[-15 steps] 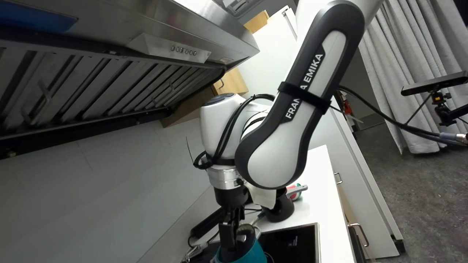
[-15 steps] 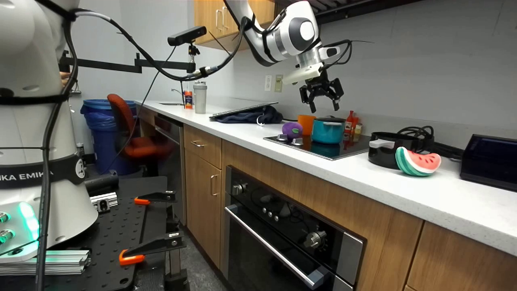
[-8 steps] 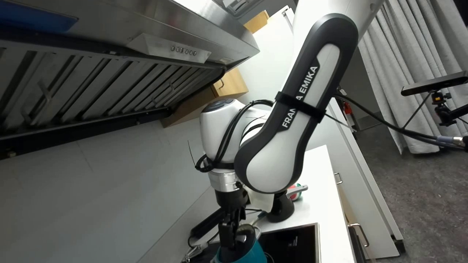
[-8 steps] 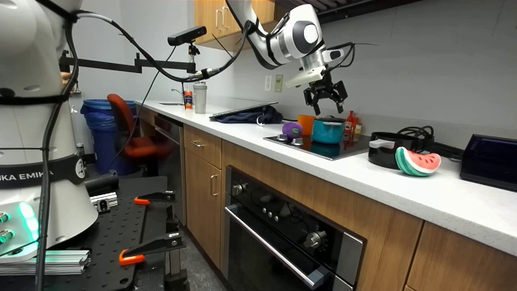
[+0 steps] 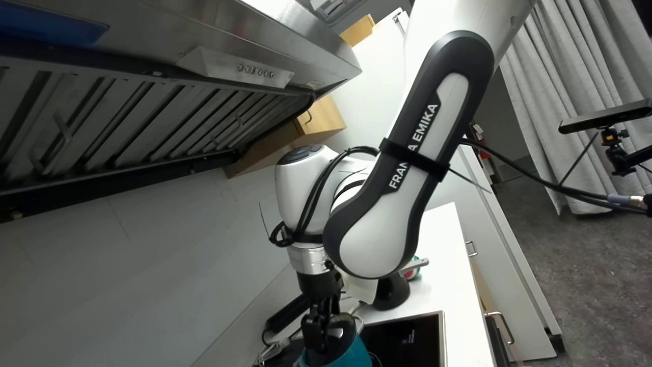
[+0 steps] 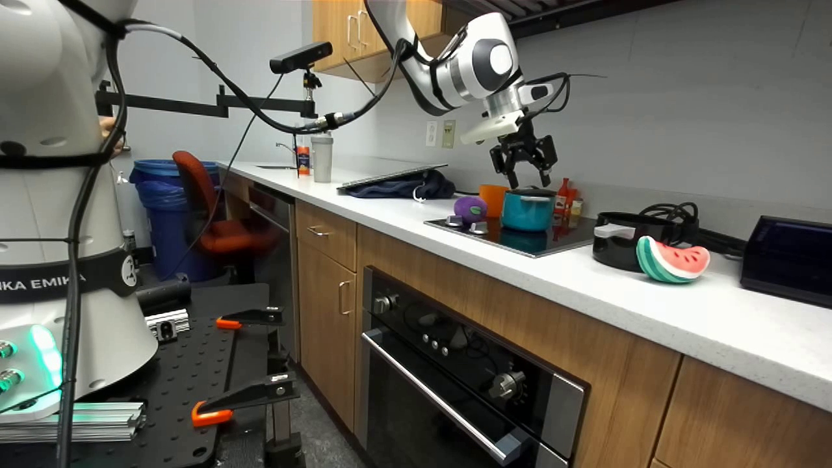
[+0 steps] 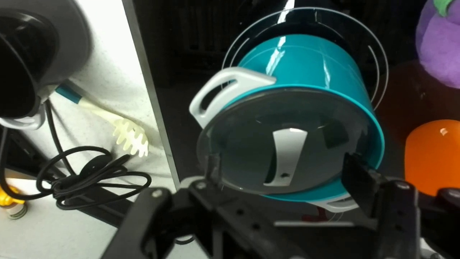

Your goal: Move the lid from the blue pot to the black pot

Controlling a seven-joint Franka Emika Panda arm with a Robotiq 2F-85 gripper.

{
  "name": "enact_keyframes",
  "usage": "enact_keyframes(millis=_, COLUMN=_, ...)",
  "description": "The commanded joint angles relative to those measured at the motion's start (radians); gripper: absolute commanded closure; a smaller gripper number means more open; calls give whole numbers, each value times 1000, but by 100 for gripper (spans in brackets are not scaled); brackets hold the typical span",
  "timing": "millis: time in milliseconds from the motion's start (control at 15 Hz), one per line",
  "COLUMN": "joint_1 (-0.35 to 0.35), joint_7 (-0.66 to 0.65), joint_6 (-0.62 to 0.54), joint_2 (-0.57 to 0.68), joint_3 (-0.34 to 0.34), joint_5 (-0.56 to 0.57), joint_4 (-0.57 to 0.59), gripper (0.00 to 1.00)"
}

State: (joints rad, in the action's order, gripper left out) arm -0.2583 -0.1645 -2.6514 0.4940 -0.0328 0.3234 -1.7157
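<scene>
The teal-blue pot [image 7: 309, 61] stands on the cooktop; it also shows in both exterior views [image 6: 526, 216] [image 5: 356, 358]. Its glass lid [image 7: 248, 133] sits off-centre on it, with teal inner wall showing along one side. The lid's grey-white strap handle [image 7: 288, 154] is on top. My gripper [image 7: 281, 163] is open and empty, its fingers spread on either side of the handle and apart from it. In an exterior view the gripper [image 6: 529, 182] is just above the lid. The black pot [image 6: 621, 252] stands on the counter beside the cooktop, lidless; the wrist view shows part of it [image 7: 73, 39].
A toy watermelon slice [image 6: 673, 260] leans by the black pot. A pasta server [image 7: 107, 115] and coiled cable [image 7: 93, 176] lie near it. A purple toy [image 6: 470, 209], orange cup [image 6: 492, 198] and red bottles [image 6: 562, 195] surround the blue pot. A range hood [image 5: 153, 102] hangs above.
My arm and gripper have come down closer to the lid, with a small shift sideways. The fingers stay open. The pots and lid have not moved.
</scene>
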Motion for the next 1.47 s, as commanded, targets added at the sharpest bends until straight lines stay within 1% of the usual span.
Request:
enact_keyframes(millis=0, joint_1=-22, joint_7=-40, joint_6=-11, joint_2=35, joint_3=-23, joint_5=21, joint_4=48, gripper=44)
enact_keyframes(millis=67, joint_1=-22, joint_7=-42, joint_6=-10, joint_2=39, joint_3=-26, joint_5=22, joint_4=53, gripper=54)
enact_keyframes(millis=200, joint_1=-21, joint_7=-44, joint_6=-10, joint_2=42, joint_3=-29, joint_5=19, joint_4=61, gripper=69)
enact_keyframes(millis=467, joint_1=-20, joint_7=-58, joint_6=-11, joint_2=45, joint_3=-36, joint_5=17, joint_4=71, gripper=98)
enact_keyframes(millis=533, joint_1=-20, joint_7=-63, joint_6=-12, joint_2=44, joint_3=-38, joint_5=17, joint_4=72, gripper=100)
enact_keyframes(millis=600, joint_1=-20, joint_7=-67, joint_6=-12, joint_2=44, joint_3=-40, joint_5=17, joint_4=72, gripper=100)
enact_keyframes(millis=667, joint_1=-21, joint_7=-72, joint_6=-14, joint_2=43, joint_3=-43, joint_5=18, joint_4=70, gripper=97)
enact_keyframes(millis=800, joint_1=-25, joint_7=-84, joint_6=-20, joint_2=35, joint_3=-52, joint_5=27, joint_4=61, gripper=97)
enact_keyframes(millis=1000, joint_1=-34, joint_7=-113, joint_6=-31, joint_2=21, joint_3=-80, joint_5=45, joint_4=43, gripper=97)
enact_keyframes(millis=1400, joint_1=-21, joint_7=-200, joint_6=-35, joint_2=-3, joint_3=-137, joint_5=33, joint_4=13, gripper=97)
